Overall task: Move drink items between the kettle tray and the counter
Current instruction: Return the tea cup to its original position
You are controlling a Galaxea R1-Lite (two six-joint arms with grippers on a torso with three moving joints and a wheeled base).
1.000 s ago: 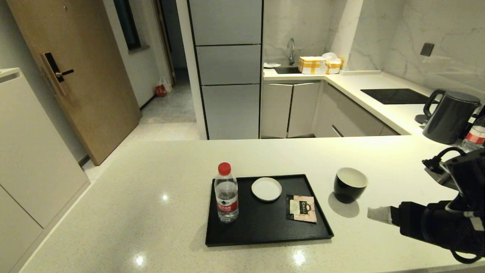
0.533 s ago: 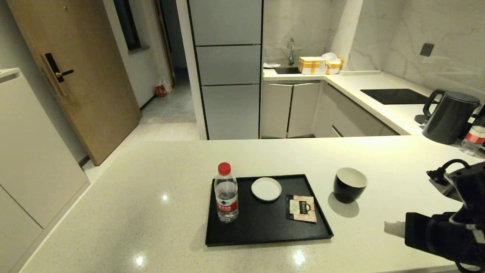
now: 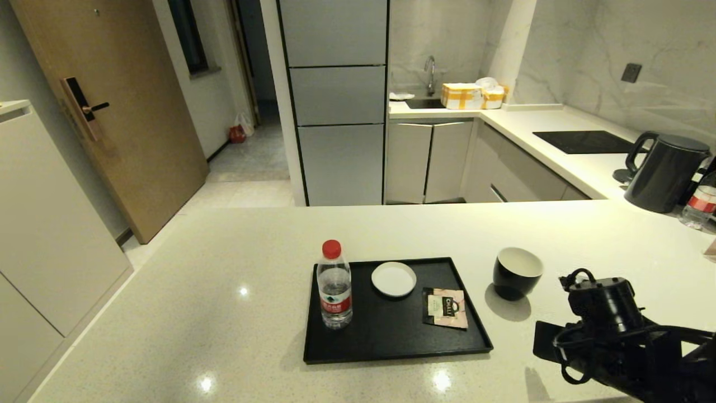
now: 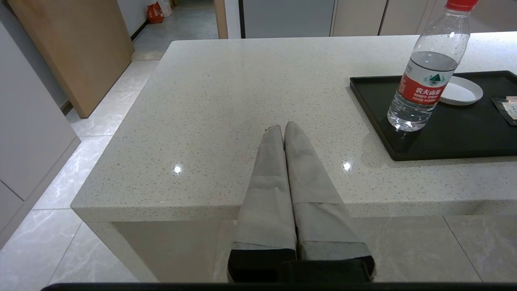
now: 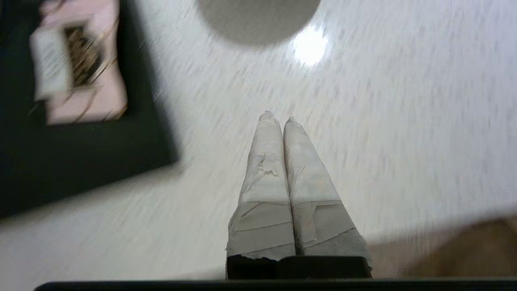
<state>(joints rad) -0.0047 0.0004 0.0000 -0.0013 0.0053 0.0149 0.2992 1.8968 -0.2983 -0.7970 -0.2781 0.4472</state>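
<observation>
The black cup [image 3: 517, 272] with a white inside stands upright on the cream counter [image 3: 224, 291], just right of the black kettle tray [image 3: 391, 341]. The pink-and-black tea sachet [image 3: 446, 307] lies flat in the tray's right part. My right arm [image 3: 609, 330] hovers over the counter, right of the tray and nearer than the cup. In the right wrist view, my right gripper [image 5: 278, 117] is shut and empty, pointing down at bare counter, with the sachet [image 5: 78, 70] and tray [image 5: 60, 161] off to one side. My left gripper [image 4: 282, 127] is shut and empty over the counter's near left edge.
A red-capped water bottle [image 3: 334, 285] and a white saucer [image 3: 394, 278] stand on the tray. A dark kettle [image 3: 665, 172] and another bottle [image 3: 700, 204] sit at the far right. The glossy hob [image 3: 584, 141] lies beyond them.
The right arm first drew back to the right, then came back left with its wrist turned down; its taped fingertip no longer shows in the head view. Cup, sachet and tray have not moved.
</observation>
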